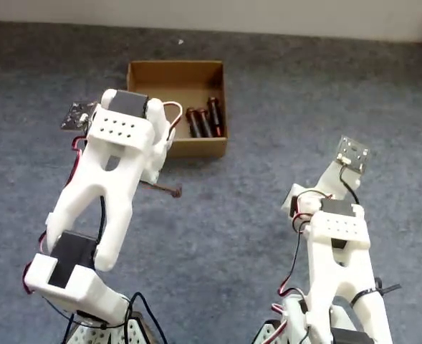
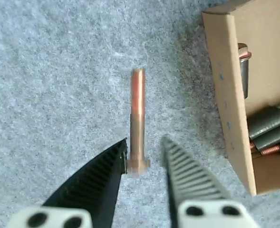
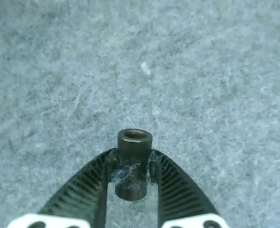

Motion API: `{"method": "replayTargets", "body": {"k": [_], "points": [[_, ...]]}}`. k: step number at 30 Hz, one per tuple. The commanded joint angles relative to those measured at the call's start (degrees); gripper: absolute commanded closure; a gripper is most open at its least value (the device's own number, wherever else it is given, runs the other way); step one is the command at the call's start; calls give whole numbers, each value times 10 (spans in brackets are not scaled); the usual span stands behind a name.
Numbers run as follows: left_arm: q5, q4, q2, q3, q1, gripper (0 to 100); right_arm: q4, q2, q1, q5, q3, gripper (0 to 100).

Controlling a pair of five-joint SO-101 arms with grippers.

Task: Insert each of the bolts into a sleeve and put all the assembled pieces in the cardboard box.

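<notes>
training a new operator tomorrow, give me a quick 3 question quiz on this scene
1. True or false: the right gripper is shut on a sleeve.
2. Where is the loose bolt?
A. inside the sleeve
B. between the fingers of the left gripper
C. under the right arm
3. Fill in: the finished pieces lie in the cardboard ___.

Key
1. True
2. B
3. box
</notes>
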Motion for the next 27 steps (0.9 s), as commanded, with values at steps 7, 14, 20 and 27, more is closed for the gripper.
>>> {"method": "replayTargets", "body": {"k": [7,14,20,27], "points": [[2,43,-31,-11,-7,730,-11,-15,7,0,-3,993],[-177,48,-31,-7,-12,729,-11,-15,7,0,-3,993],[-466,69,-31,-11,-45,732,-11,-15,7,0,-3,993],[-786,65,-29,-6,-61,734,-28,-15,7,0,-1,993]]}}
